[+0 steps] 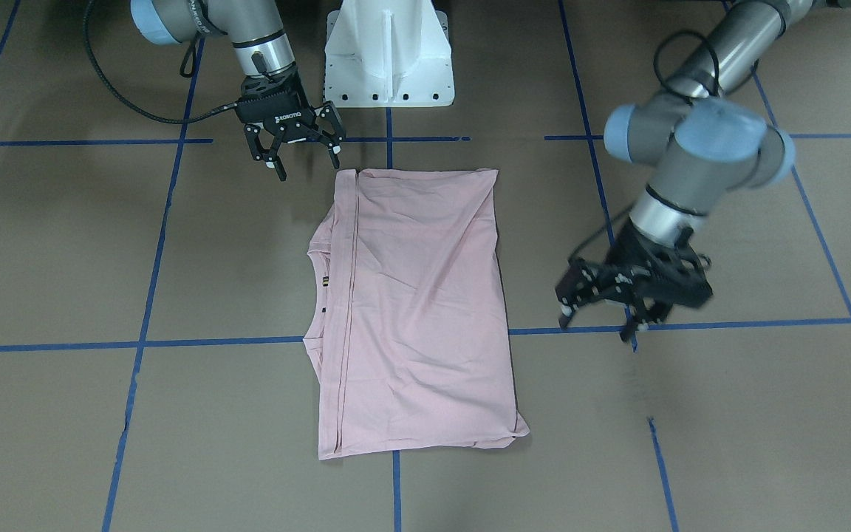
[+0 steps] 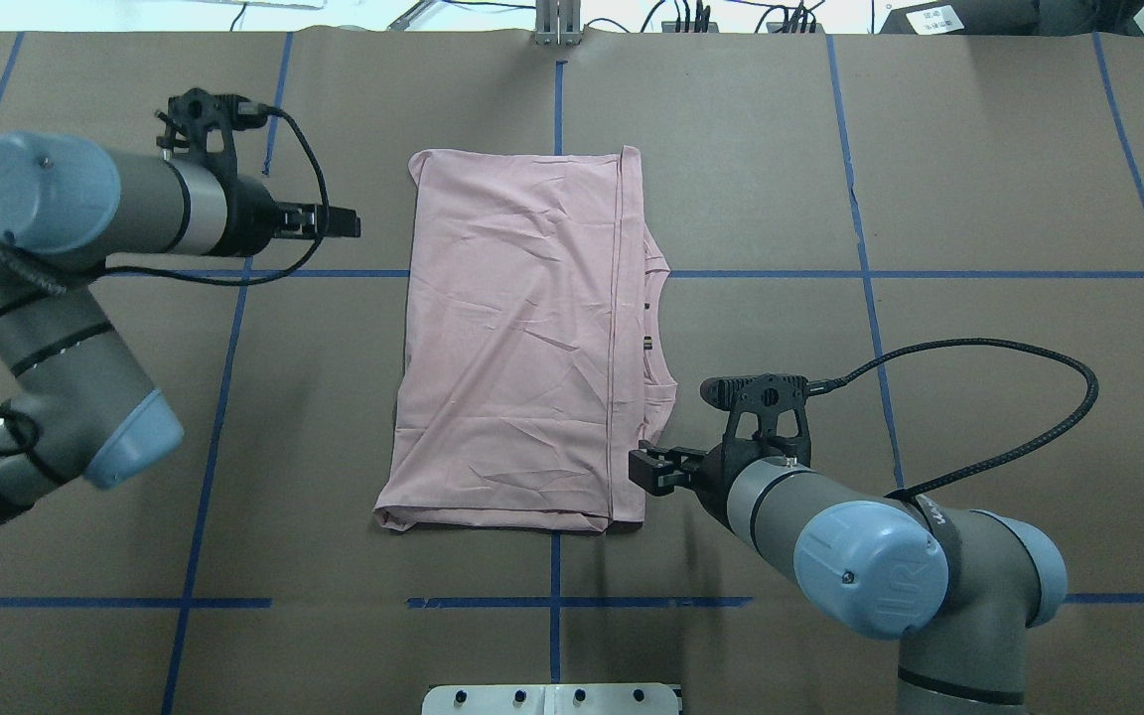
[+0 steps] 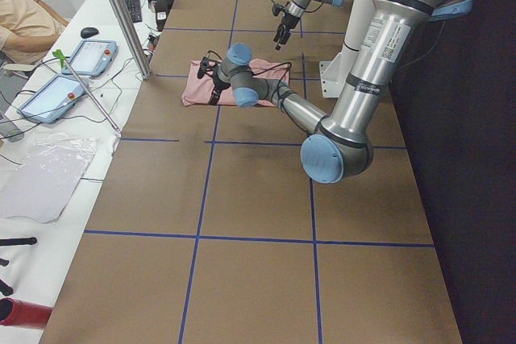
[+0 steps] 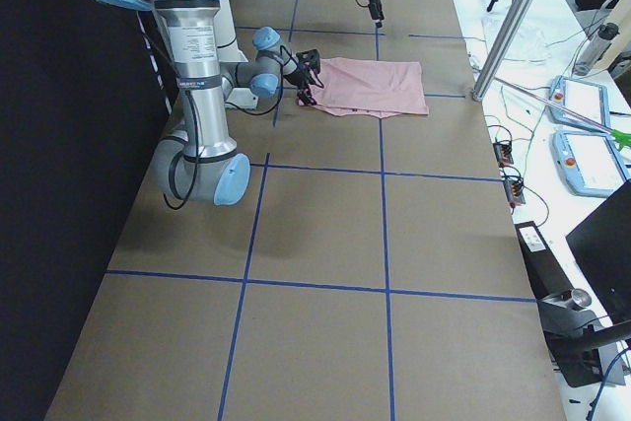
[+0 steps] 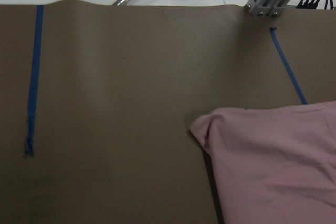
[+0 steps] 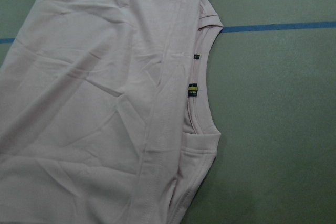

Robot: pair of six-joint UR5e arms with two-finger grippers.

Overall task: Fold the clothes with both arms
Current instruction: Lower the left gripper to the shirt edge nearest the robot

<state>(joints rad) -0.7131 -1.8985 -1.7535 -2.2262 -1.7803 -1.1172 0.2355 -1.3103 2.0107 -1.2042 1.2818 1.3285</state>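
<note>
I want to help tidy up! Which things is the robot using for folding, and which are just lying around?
For the job: pink T-shirt, left hand, right hand.
Just lying about: tablet, keyboard, plastic bag, all on the side bench.

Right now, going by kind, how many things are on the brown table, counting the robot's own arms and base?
Pale pink folded fabric T-shirt: 1
Silver-tubed jointed robot arms: 2 (left arm, right arm)
White pedestal base: 1
Total: 4
</note>
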